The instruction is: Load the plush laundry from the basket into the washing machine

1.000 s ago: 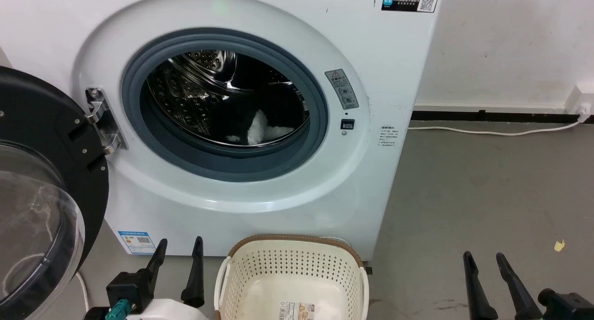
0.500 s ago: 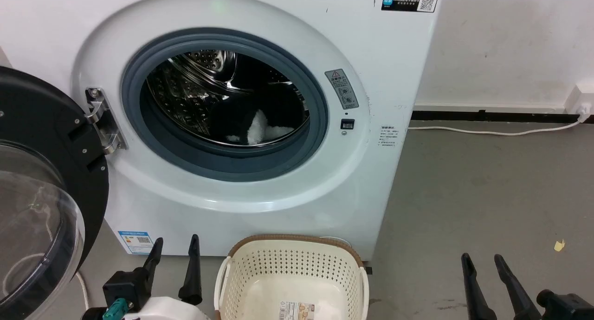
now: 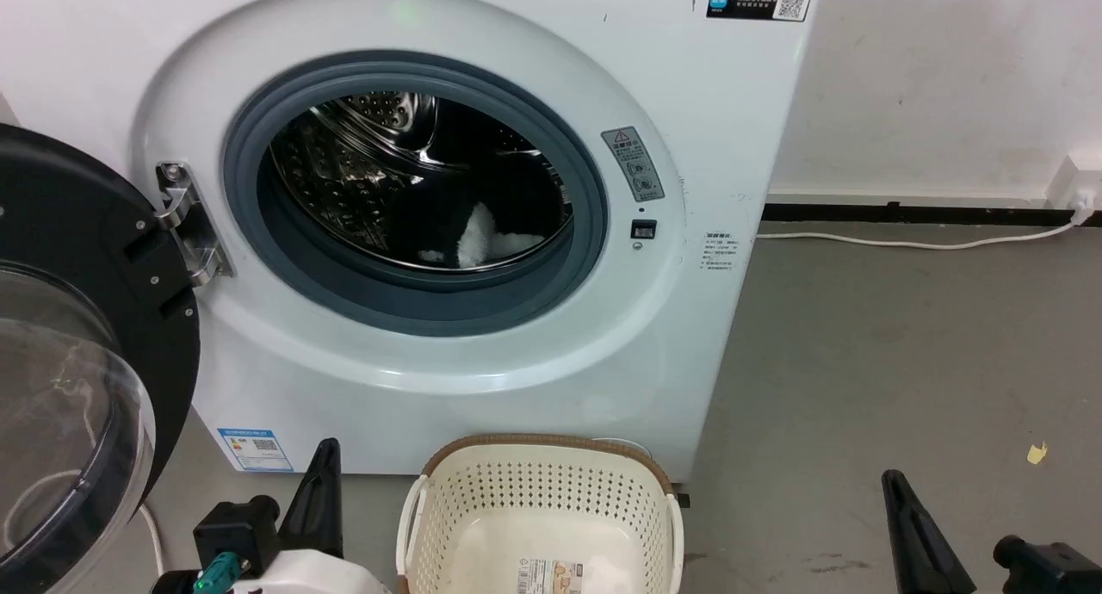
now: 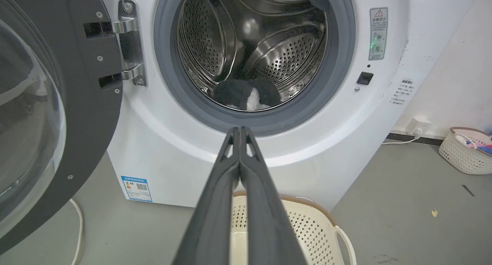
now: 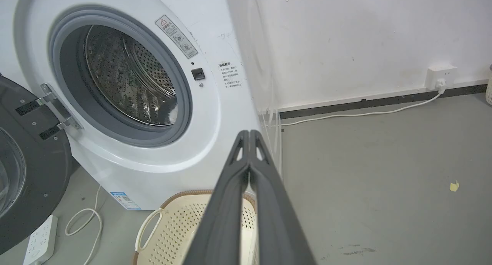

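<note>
Lying in the washing machine — plush laundry, well beyond left gripper, right gripper, both pressed together.

I am making out a red warning triangle on the grey sticker on the washing machine. Its black QR-code sticker, its blue label and the paper label in the basket are showing print too small to read.

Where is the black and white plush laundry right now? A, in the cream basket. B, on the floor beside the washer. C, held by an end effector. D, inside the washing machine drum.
D: the plush laundry lies low in the drum of the washing machine, while the left end effector and right end effector are shut with nothing between their fingers.
</note>
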